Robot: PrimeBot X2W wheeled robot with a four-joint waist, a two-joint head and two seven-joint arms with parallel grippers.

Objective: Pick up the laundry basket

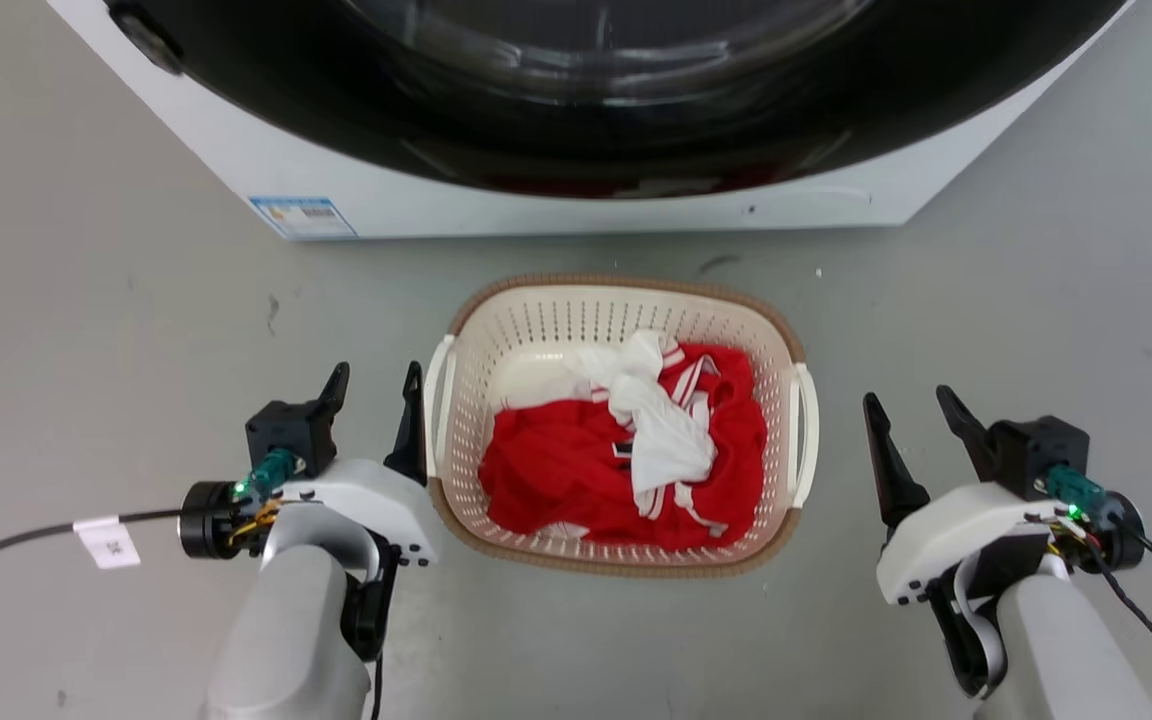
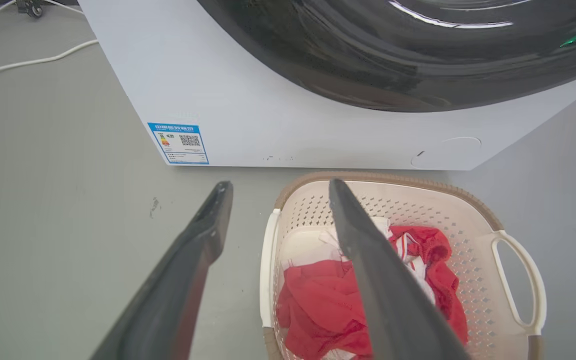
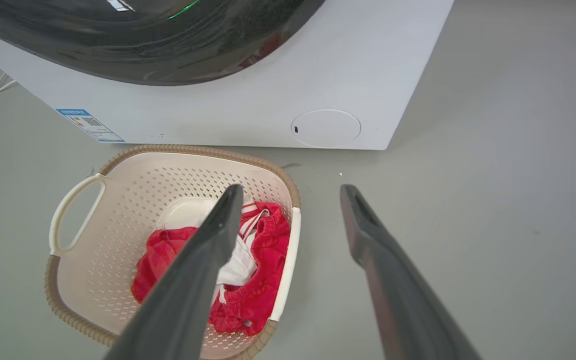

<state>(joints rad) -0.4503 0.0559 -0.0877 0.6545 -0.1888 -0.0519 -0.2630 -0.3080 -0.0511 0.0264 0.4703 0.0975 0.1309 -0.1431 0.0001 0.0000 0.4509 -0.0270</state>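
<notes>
The laundry basket point(image 1: 556, 315) stands on the grey floor in front of the washing machine, cream with a brown rim, holding red and white clothes point(image 1: 626, 450). My left gripper point(image 1: 376, 383) is open just left of the basket, its right finger close beside the left white handle point(image 1: 433, 400). My right gripper point(image 1: 914, 410) is open, a short way right of the right handle point(image 1: 808, 420). In the left wrist view the basket point(image 2: 468, 235) lies to the right of the open left gripper point(image 2: 278, 187). The right wrist view has the basket point(image 3: 133, 200) left of the open right gripper point(image 3: 293, 192).
The white washing machine point(image 1: 576, 200) with its dark round door stands just beyond the basket. A black cable with a white tag point(image 1: 108, 540) runs from my left wrist. White cords point(image 2: 28, 55) lie on the floor left of the machine. Bare floor flanks the basket.
</notes>
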